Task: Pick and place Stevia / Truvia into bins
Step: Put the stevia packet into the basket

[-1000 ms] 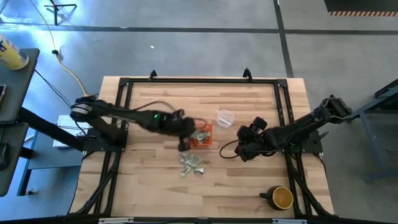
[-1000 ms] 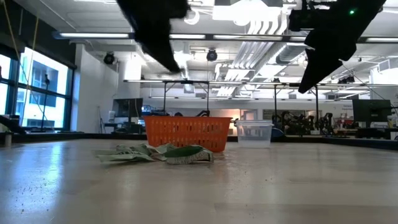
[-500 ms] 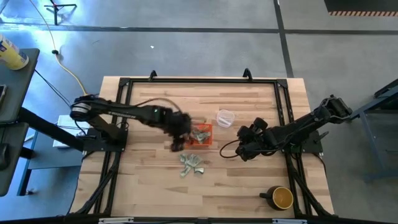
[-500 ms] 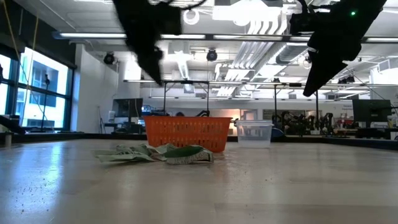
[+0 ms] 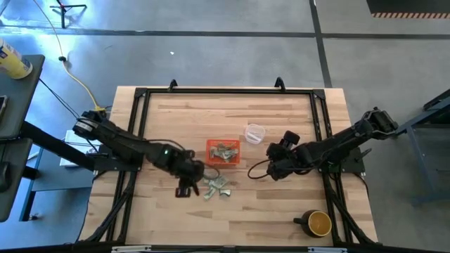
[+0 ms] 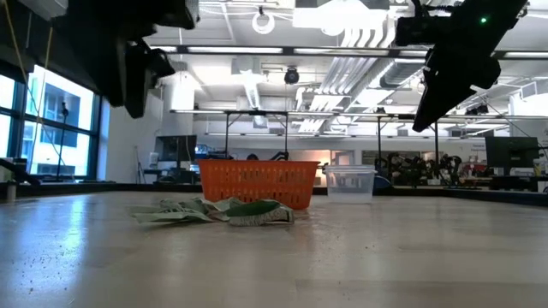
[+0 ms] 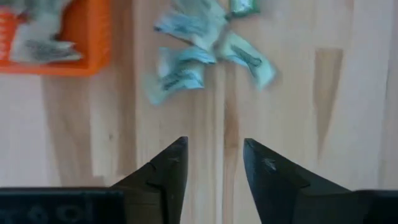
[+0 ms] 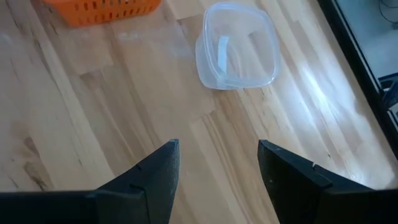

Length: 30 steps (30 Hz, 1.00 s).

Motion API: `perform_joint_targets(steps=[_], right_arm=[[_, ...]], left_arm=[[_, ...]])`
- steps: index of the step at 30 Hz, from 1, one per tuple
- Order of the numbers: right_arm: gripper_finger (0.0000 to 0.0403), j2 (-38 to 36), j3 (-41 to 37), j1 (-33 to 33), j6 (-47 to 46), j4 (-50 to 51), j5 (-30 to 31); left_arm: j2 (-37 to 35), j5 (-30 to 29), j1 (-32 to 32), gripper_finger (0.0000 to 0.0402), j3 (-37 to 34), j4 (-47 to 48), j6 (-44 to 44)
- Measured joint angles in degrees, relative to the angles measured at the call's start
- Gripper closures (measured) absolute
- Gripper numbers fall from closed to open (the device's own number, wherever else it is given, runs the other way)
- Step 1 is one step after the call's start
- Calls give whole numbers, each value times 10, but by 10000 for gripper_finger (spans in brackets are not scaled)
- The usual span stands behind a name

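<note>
High view: left end effector [image 5: 185, 188] open, empty, just beside loose sachets [image 5: 217, 185]; orange bin [image 5: 223, 152] beyond.

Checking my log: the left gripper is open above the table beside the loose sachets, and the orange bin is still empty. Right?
Not quite. The orange bin already holds sachets, as the high view shows. The rest stands: the left gripper is open beside the loose sachets.

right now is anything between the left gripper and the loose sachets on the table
Nothing visible. The left gripper is open and empty, and only bare table lies between its fingers and the loose sachets. The orange bin sits off to one side of that line, beside the sachets, not in the path.
</note>
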<state>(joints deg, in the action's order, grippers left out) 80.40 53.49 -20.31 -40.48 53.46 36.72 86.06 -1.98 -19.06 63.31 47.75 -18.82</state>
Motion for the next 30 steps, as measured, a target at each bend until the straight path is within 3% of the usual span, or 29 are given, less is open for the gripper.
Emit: perform_joint_targets(steps=[6, 10, 18, 23, 30], right_arm=[[194, 0, 0, 5, 5, -2, -1], [194, 0, 0, 6, 5, -4, -6], [194, 0, 0, 6, -7, -4, -25], [194, 0, 0, 6, -10, -4, -25], [194, 0, 0, 6, -10, -1, -26]], left_arm=[[3, -58, -15, 211, -39, -115, 83], [24, -27, 2, 192, -60, -179, 134], [82, -9, 37, 177, -61, -193, 204], [110, -2, 64, 194, -61, -195, 243], [136, 63, 84, 225, -61, -192, 290]])
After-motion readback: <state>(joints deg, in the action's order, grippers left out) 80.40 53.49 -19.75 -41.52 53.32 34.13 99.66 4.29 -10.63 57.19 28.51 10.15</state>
